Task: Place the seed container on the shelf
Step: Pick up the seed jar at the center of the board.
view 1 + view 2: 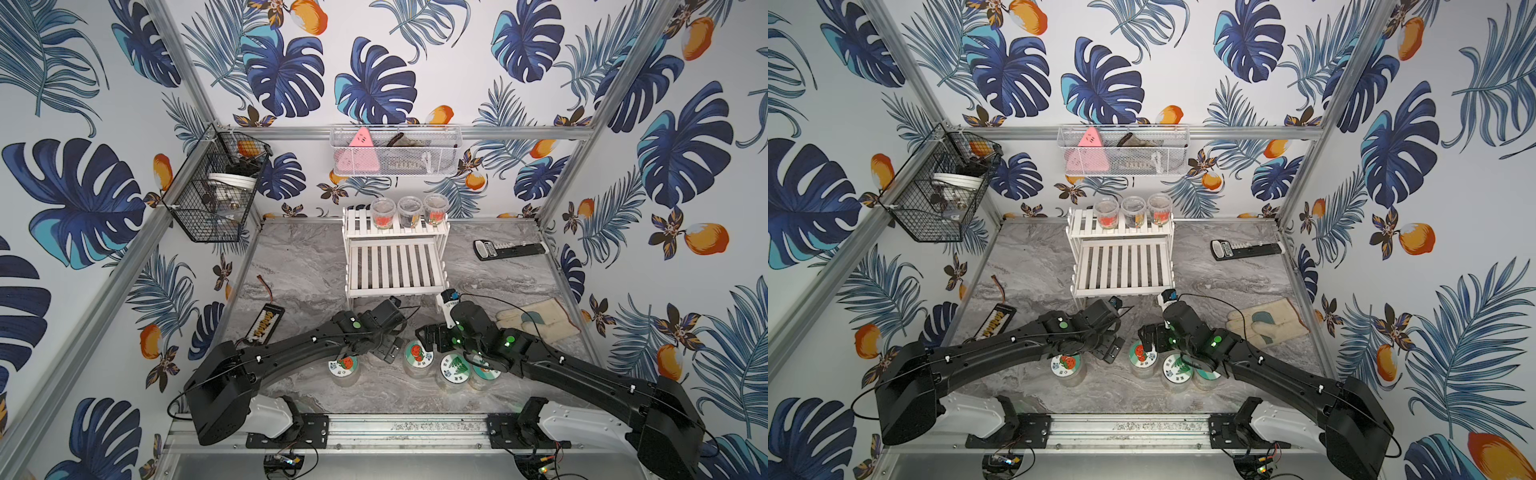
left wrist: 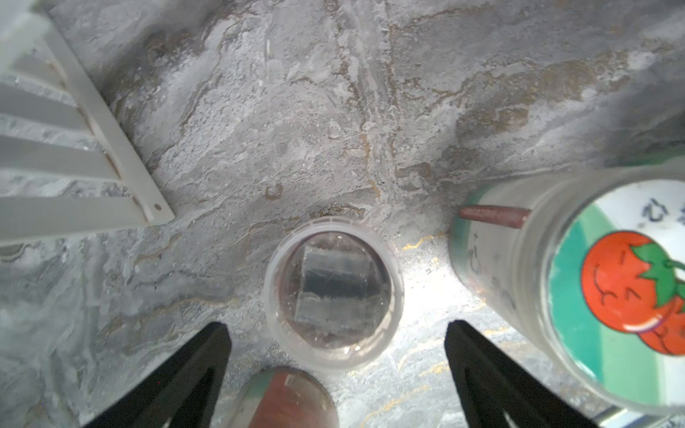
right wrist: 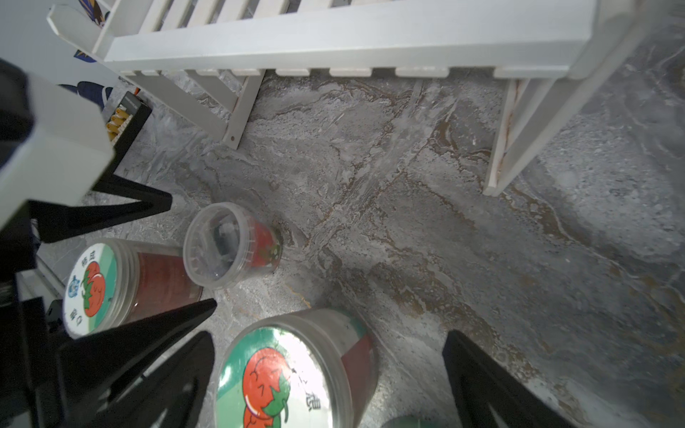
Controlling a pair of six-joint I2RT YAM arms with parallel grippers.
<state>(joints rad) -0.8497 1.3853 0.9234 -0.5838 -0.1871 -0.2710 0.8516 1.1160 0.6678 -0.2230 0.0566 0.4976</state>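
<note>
Seed container point(image 2: 333, 292): small clear round plastic tub, ribbed rim, upright on grey marbled tabletop point(image 2: 296, 111), near slatted white shelf point(image 1: 395, 266), not on it. Left gripper point(image 2: 336, 325) spread wide, empty, flanking the tub; right gripper point(image 3: 330, 335) wide apart, empty.

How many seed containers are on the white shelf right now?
3. All stand in a row on the upper tier of the shelf: the left container, the middle container and the right container. None shows on the lower tier, and nothing there looks hidden.
</note>
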